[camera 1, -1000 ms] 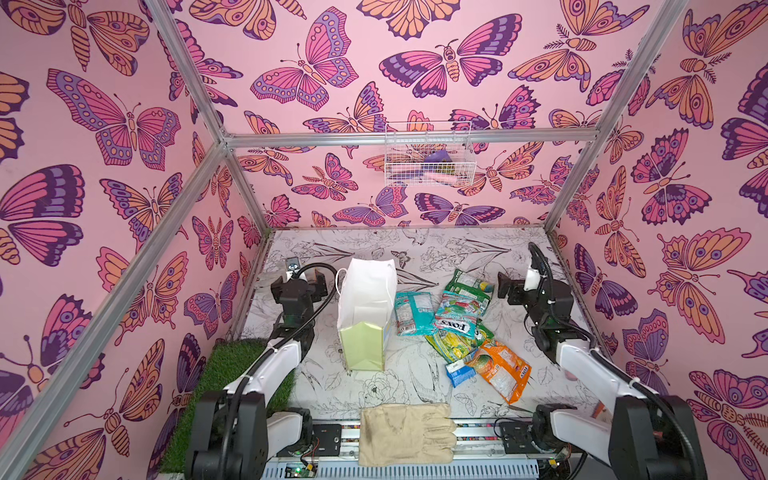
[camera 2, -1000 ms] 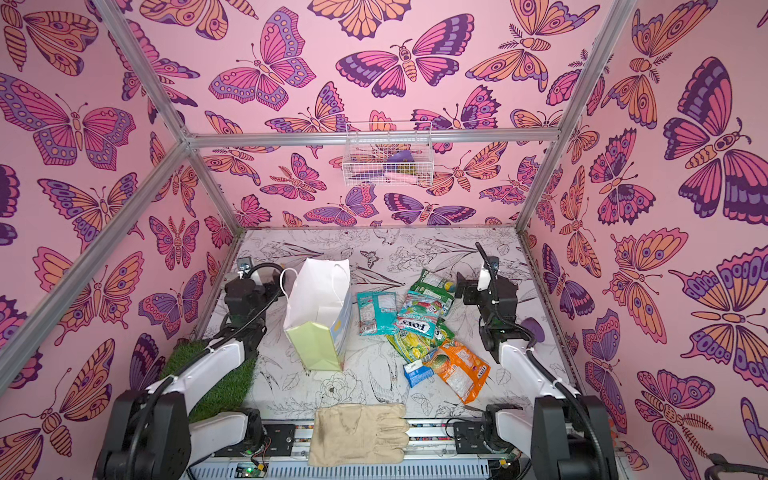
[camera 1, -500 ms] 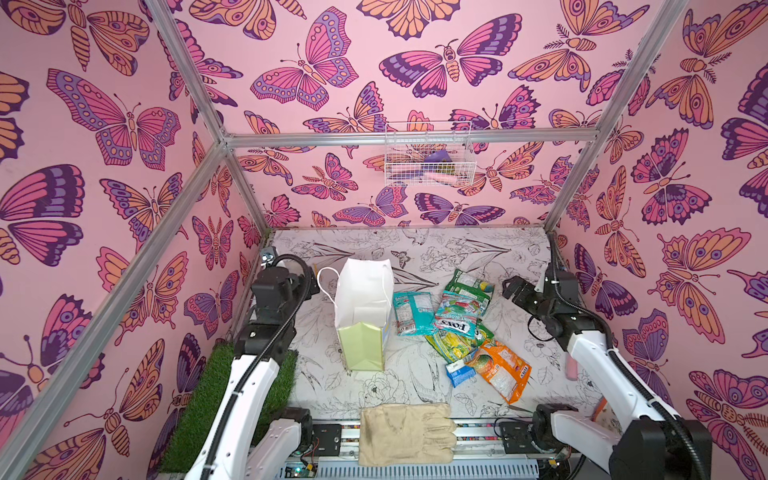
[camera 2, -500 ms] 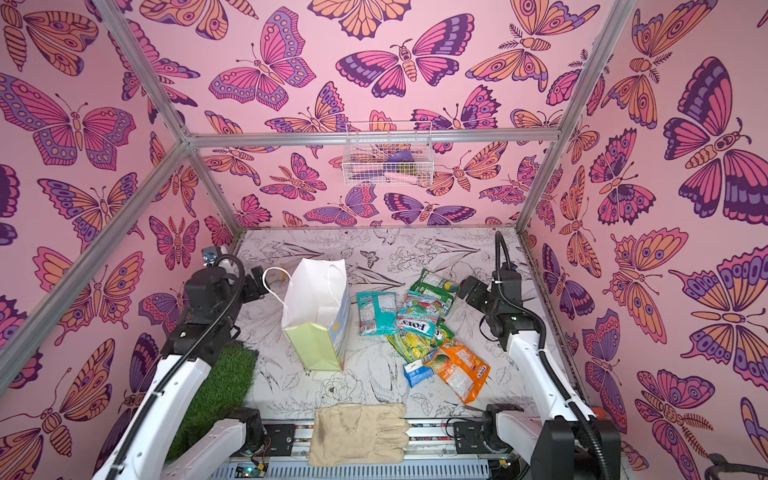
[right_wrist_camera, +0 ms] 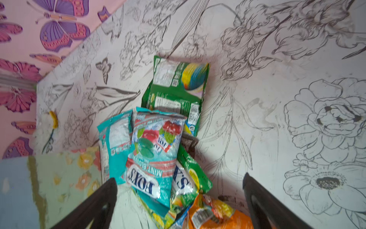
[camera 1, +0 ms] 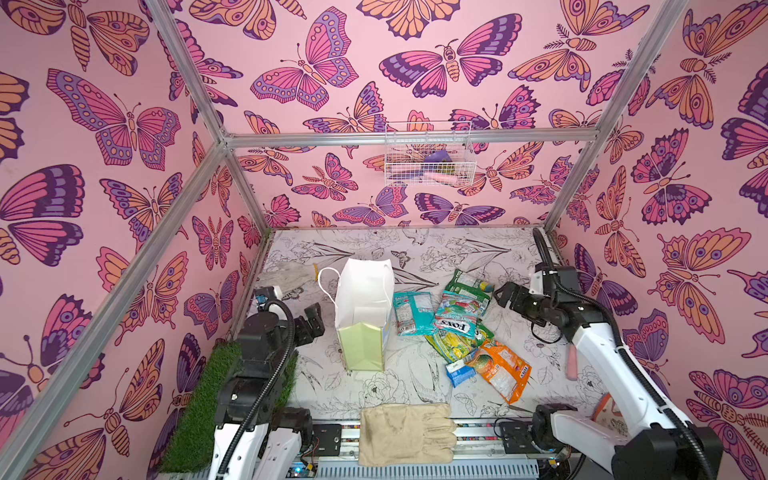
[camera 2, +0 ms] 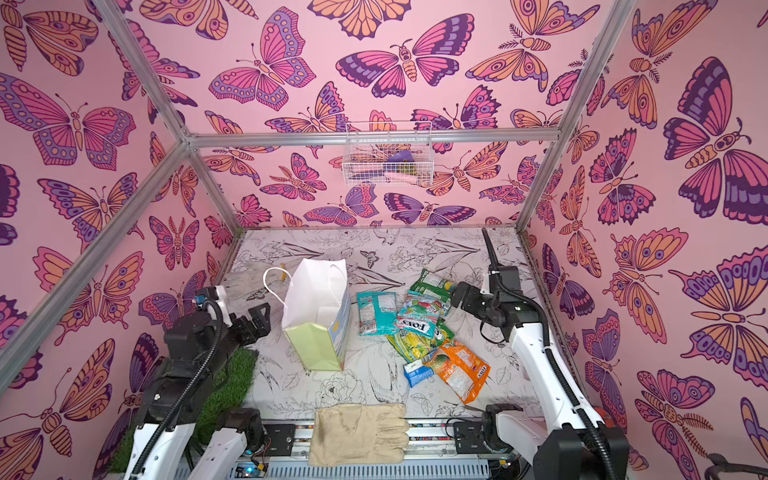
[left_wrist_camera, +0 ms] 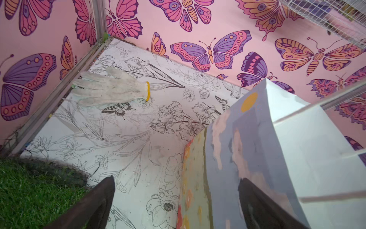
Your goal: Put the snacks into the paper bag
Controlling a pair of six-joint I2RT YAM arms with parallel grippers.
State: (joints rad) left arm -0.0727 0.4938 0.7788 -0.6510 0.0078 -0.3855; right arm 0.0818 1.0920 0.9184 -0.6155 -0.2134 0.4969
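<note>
Lying in an overlapped heap on the table [camera 1: 395, 374]: the snacks [camera 1: 455, 328], none visibly inside the paper bag [camera 1: 365, 299], which stood upright just beside the heap's teal packet [camera 1: 411, 311].
Heap's long axis: far to near, with the green packet [camera 1: 467, 284] at the far end and the orange packet [camera 1: 500, 372] at the near end.
Item, the right gripper [camera 1: 503, 293]: jaws spread wide, nothing held, pointed at the green packet and closest to it. The heap lay between it and the bag.
Item, the left gripper [camera 1: 309, 322]: likewise spread and empty, on the bag's opposite side, screened from the snacks.
Judgement: the right arm was the better placed for the pick.
</note>
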